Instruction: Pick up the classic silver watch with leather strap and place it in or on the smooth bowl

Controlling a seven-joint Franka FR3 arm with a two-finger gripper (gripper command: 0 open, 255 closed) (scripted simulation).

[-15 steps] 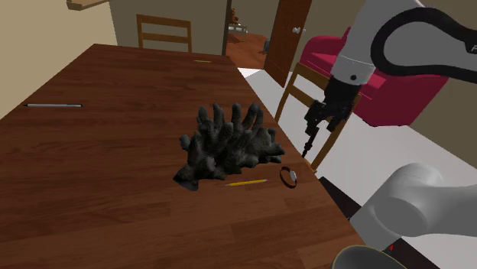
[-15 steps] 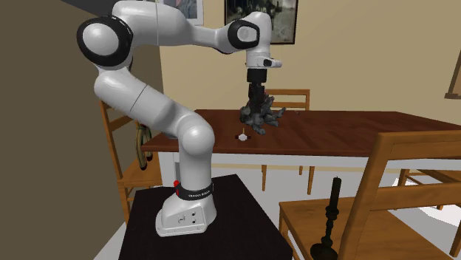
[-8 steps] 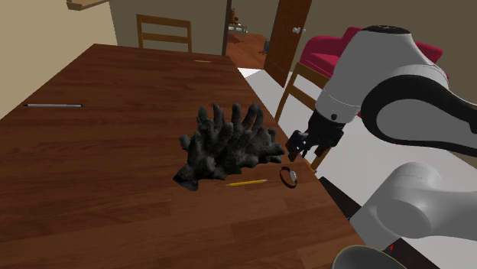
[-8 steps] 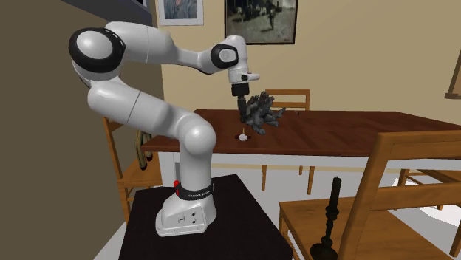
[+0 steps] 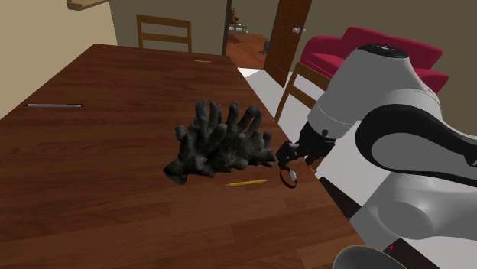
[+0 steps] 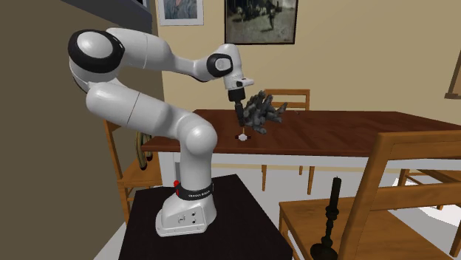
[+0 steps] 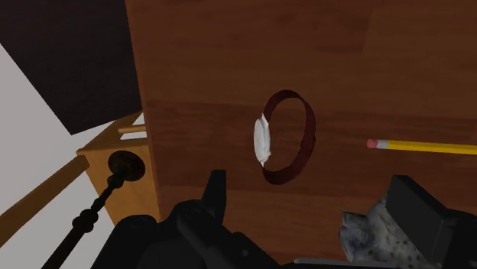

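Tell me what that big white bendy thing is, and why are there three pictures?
It is a robot arm, standing on a black box. Two pictures come from cameras in the room: one beside the arm, one looking at it from farther off. The third comes from a camera on the arm's hand, a black gripper with two fingers. On the brown table lie a small watch, a yellow pencil and a dark spiky lump. The fingers stand apart close over the watch, so nothing is held yet.
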